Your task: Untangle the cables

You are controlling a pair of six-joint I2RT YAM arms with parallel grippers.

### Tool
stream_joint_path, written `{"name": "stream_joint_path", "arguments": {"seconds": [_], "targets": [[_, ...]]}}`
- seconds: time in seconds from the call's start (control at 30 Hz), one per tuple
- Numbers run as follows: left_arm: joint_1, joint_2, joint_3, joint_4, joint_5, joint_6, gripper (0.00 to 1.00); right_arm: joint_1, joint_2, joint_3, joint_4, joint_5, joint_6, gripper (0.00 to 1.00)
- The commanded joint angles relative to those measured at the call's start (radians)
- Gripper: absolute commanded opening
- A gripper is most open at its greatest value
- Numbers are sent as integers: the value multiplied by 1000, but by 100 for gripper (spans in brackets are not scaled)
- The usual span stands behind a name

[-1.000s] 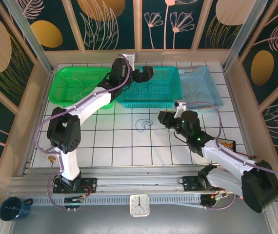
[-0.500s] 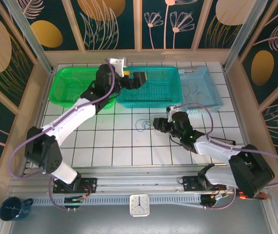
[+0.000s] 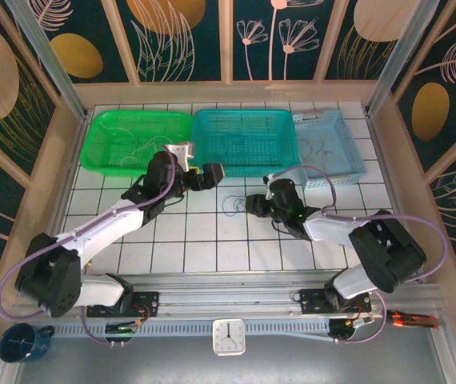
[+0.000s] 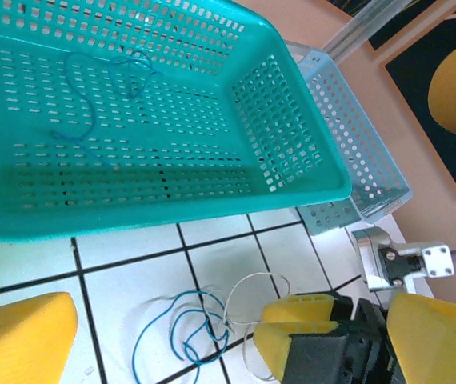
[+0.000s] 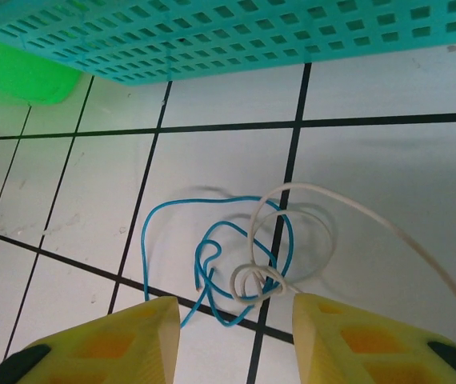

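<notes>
Right gripper (image 5: pixel 236 320) hangs low over the white tiled table (image 5: pixel 388 120), just in front of the teal basket (image 5: pixel 212 32). Its yellow fingers (image 5: pixel 108 340) stand partly apart with nothing clamped between them. Just ahead of the fingertips, a short way out from the basket's front wall, lie the cables. A blue cable (image 5: pixel 220 256) curls in several loops. A white cable (image 5: pixel 348 200) has a small coil threaded through those loops, so the two are tangled, and its long end sweeps off in a wide arc.

Left gripper (image 3: pixel 212 171) hovers by the front rim of the teal basket, near its left corner, with its jaws spread wide and empty. Inside the basket lies a second blue cable (image 4: pixel 84 104), loose on the floor. A green basket (image 3: pixel 104 164) touches the teal basket's left side and a pale blue basket (image 3: pixel 356 164) touches its right; both hold thin pale wires.
</notes>
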Motion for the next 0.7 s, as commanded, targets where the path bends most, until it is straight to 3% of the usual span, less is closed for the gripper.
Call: {"name": "stream_joint_path", "arguments": {"seconds": [0.0, 0.37, 0.57, 0.67], "targets": [[6, -46, -35, 77, -33, -47, 99, 10, 41, 39, 30, 0, -21, 41], [5, -73, -96, 114, -48, -97, 99, 16, 164, 85, 42, 44, -27, 35], [4, -77, -107, 120, -40, -105, 99, 17, 164, 94, 36, 43, -34, 0], [5, -81, -113, 127, -26, -110, 99, 17, 113, 80, 24, 35, -35, 0]]}}
